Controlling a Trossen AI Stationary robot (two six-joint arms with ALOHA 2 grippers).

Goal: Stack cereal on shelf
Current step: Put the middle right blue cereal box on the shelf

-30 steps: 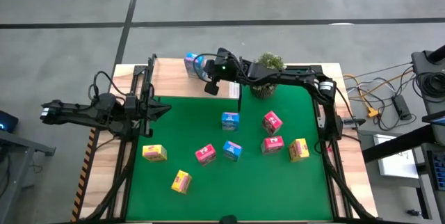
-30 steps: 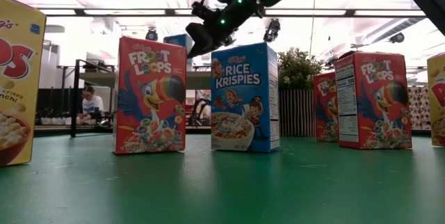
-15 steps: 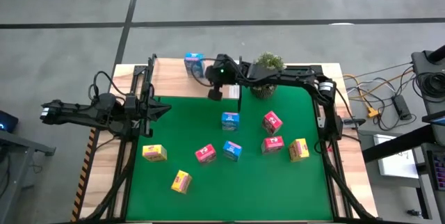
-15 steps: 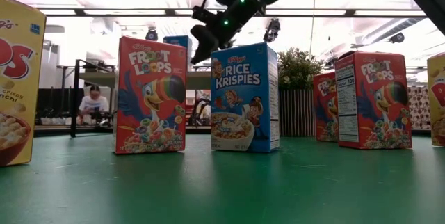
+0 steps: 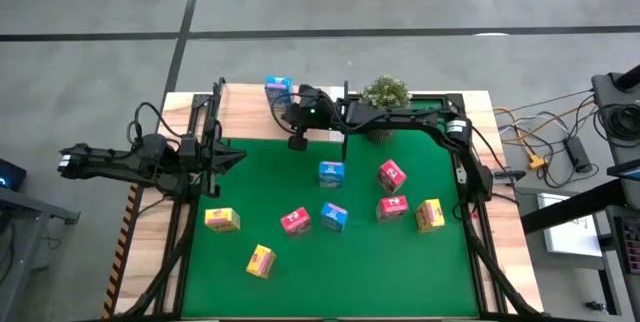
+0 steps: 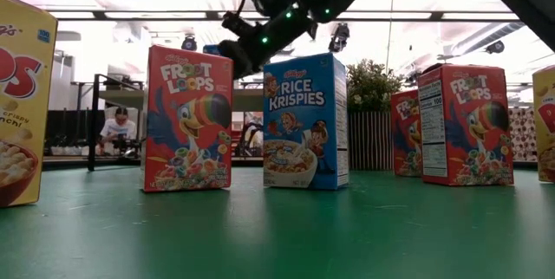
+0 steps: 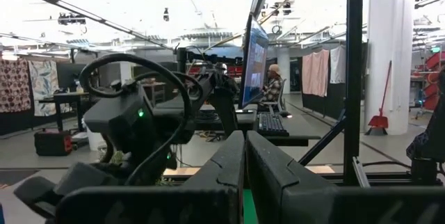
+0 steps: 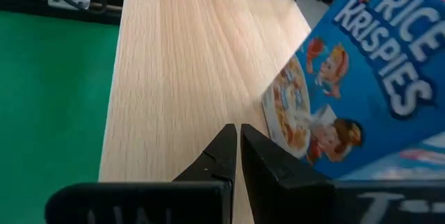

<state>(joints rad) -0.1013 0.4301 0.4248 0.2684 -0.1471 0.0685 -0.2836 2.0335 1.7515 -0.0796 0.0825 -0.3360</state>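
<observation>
A blue cardboard cereal box (image 5: pixel 278 91) stands on the pale wood-grain shelf (image 8: pixel 174 64) at the far left. Just right of it, the right gripper (image 5: pixel 297 142) hovers, fingers together, empty. The left gripper (image 5: pixel 238 157) is also closed, over the mat's left edge.

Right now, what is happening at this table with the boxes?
A two-armed robot is putting small cereal boxes onto a light-wood shelf at the far edge of the green mat. One blue Rice Krispies box already sits on the shelf. The right gripper hangs beside it, shut and empty. The left gripper waits, shut, at the mat's left edge. Eight more boxes stand scattered on the mat, near a potted plant.
</observation>
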